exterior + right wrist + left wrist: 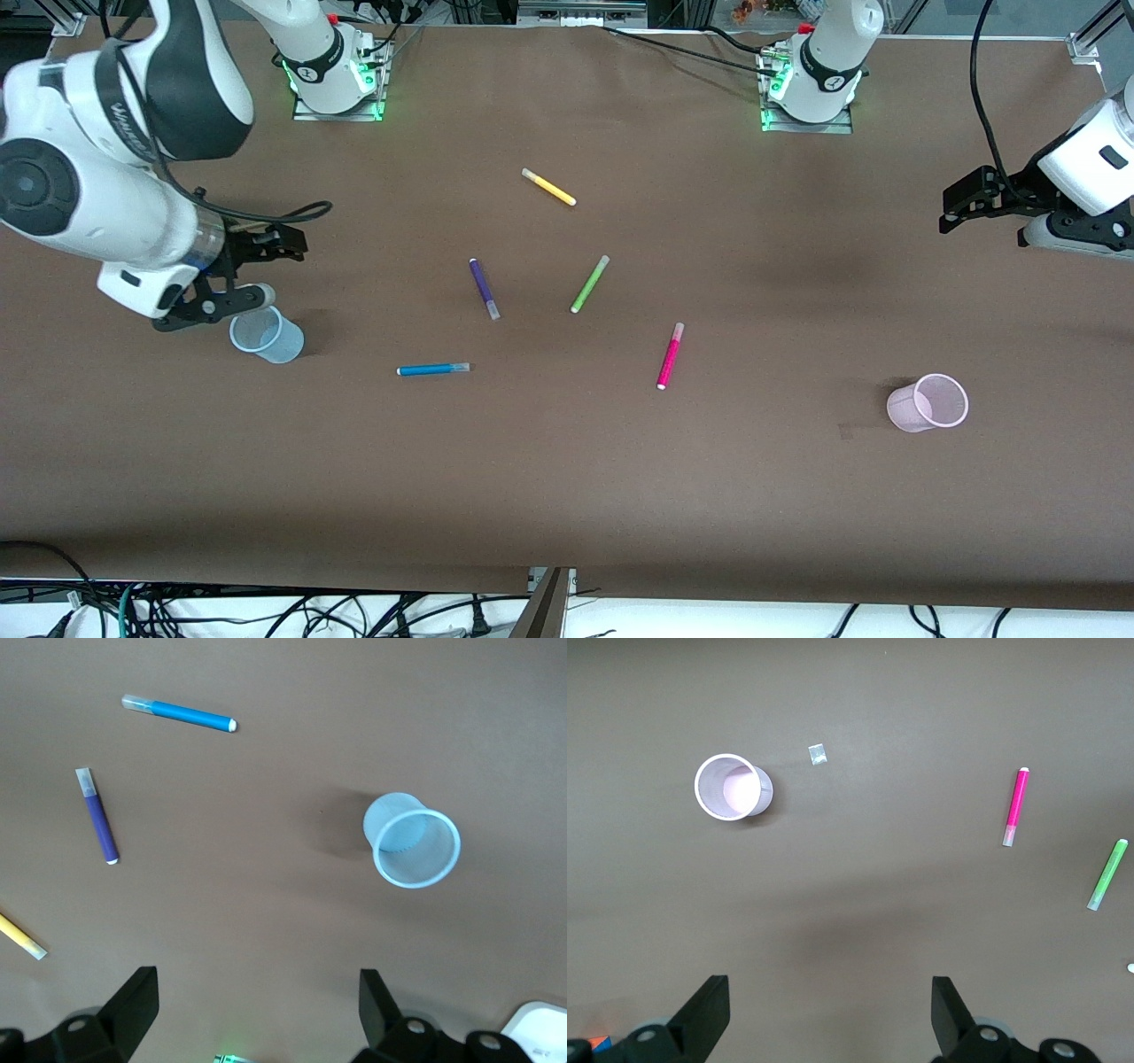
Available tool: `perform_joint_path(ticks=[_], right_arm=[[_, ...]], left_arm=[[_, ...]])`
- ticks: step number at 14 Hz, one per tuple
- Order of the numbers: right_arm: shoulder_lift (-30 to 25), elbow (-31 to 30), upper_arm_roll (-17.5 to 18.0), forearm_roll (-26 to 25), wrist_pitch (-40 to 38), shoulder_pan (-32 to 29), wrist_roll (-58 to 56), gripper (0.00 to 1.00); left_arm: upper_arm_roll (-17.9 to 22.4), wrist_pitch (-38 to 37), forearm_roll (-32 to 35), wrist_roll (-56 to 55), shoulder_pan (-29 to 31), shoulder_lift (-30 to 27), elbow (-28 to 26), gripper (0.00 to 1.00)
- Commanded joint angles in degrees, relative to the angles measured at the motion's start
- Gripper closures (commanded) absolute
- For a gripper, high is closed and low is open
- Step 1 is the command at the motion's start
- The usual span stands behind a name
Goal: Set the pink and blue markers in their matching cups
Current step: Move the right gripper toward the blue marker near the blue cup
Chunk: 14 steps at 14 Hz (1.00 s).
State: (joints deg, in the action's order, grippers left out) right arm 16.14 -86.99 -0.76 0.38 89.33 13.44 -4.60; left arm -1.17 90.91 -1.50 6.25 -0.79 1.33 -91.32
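The blue marker (432, 369) lies flat on the brown table, and the right wrist view shows the blue marker (180, 713) too. The pink marker (670, 356) lies toward the left arm's end of it; the left wrist view has the pink marker (1016, 806). The pale blue cup (267, 336) stands at the right arm's end, the pale pink cup (928, 403) at the left arm's end. My right gripper (273, 266) hangs open and empty over the table just beside the blue cup (412, 840). My left gripper (952, 211) is open and empty over bare table, apart from the pink cup (733, 787).
A purple marker (484, 288), a green marker (589, 283) and a yellow marker (548, 187) lie mid-table, farther from the front camera than the blue and pink ones. A small pale scrap (818, 753) lies beside the pink cup. Both arm bases stand along the table's back edge.
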Motion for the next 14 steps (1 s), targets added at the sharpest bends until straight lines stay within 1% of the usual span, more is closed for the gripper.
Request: perform_joint_path(ticks=[1, 5, 6, 7, 8, 11, 14], right_arm=[[0.91, 0.94, -0.39, -0.03, 0.92, 1.41, -1.21, 0.00], [3.89, 0.94, -0.39, -2.05, 3.91, 4.22, -1.29, 0.00], [4.51, 0.94, -0.39, -2.40, 4.70, 5.10, -1.29, 0.00], [5.21, 0.94, -0.39, -2.58, 5.67, 6.24, -1.29, 0.00], [5.74, 0.94, -0.39, -2.58, 6.55, 6.69, -1.29, 0.00], [7.06, 1.03, -0.39, -3.28, 8.05, 8.35, -1.38, 0.00], [8.55, 1.03, -0.39, -5.65, 8.40, 10.81, -1.29, 0.00]], left_arm=[[-0.06, 0.33, -0.88, 0.07, -0.17, 0.08, 0.17, 0.00], [-0.14, 0.50, -1.14, 0.07, -0.35, 0.69, 0.09, 0.00], [-0.93, 1.02, -1.14, -0.01, -0.44, 1.13, 0.09, 0.00], [-1.55, 3.20, -1.75, -0.01, -0.35, 1.57, -0.78, 0.00], [-1.90, 4.27, -1.84, -0.10, -0.44, 2.62, -0.88, 0.00], [-5.15, 9.89, -3.85, -0.98, -0.44, 8.06, -0.79, 0.00], [-9.10, 16.13, -4.39, -2.39, -0.44, 13.60, -0.97, 0.00]])
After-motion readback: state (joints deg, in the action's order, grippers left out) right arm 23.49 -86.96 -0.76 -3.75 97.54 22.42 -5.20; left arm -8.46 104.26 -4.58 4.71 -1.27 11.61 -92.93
